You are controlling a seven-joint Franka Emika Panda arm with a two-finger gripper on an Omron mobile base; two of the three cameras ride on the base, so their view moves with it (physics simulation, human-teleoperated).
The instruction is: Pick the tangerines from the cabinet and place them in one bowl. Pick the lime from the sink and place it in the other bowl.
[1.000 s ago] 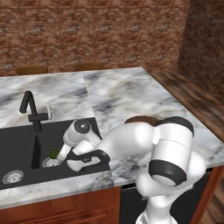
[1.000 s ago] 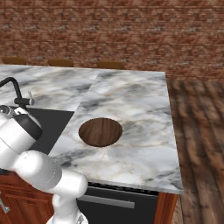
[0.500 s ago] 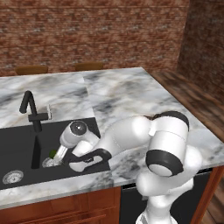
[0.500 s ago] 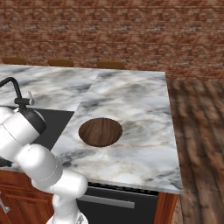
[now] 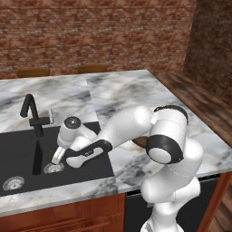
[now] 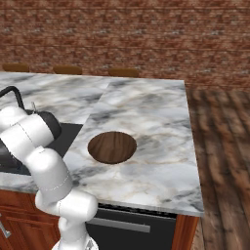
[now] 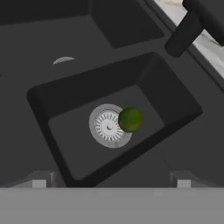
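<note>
The lime (image 7: 131, 119) is a small dark-green ball lying on the rim of a round steel drain (image 7: 108, 125) in the black sink (image 7: 78, 144). My gripper (image 7: 111, 181) hangs open straight above it, one fingertip at each lower side, with nothing between them. In the left base view the gripper (image 5: 56, 156) reaches down into the sink (image 5: 18, 154) beside the drain (image 5: 53, 167). The dark brown bowl (image 6: 112, 147) sits on the marble counter right of the sink, and my arm partly covers the bowl (image 5: 140, 141). The tangerines and the cabinet are out of view.
An angular black faucet (image 5: 31, 115) stands at the sink's back edge, close to my hand, and its spout (image 7: 188, 26) crosses the hand view's upper right. A second drain (image 5: 11, 183) lies further left. The marble counter (image 6: 146, 107) stretches right to its edge.
My hand has swung left over the sink's drain, so it now covers the lime in the left base view. The gripper has stayed open.
</note>
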